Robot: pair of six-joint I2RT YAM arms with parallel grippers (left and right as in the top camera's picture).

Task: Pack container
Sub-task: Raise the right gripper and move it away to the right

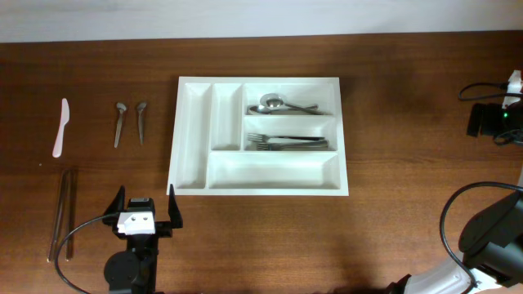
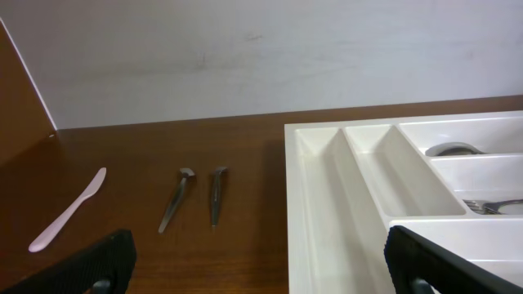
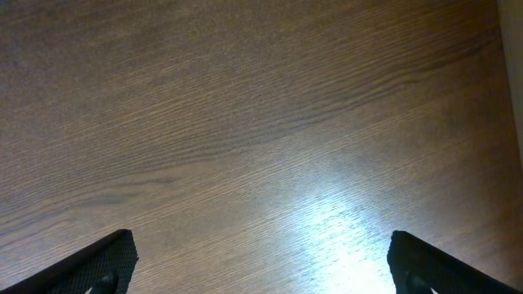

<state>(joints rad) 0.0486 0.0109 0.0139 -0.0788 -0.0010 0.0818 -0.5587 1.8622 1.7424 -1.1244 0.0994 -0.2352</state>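
- Left of centre on the brown wooden table (image 1: pixel 392 98), my left gripper (image 1: pixel 145 206) hangs with jaws wide apart, holding nothing.
- Ahead of it lie one small metal spoon (image 1: pixel 120 124) and a second small metal spoon (image 1: pixel 141 122), long axes running away from me, bowls at the far end.
- Ahead and to its right sits the large white rectangular plastic cutlery tray (image 1: pixel 270 171).
- My right gripper (image 3: pixel 261 249), also spread and empty, hovers over bare wood well apart, so I judge the left arm picks next.
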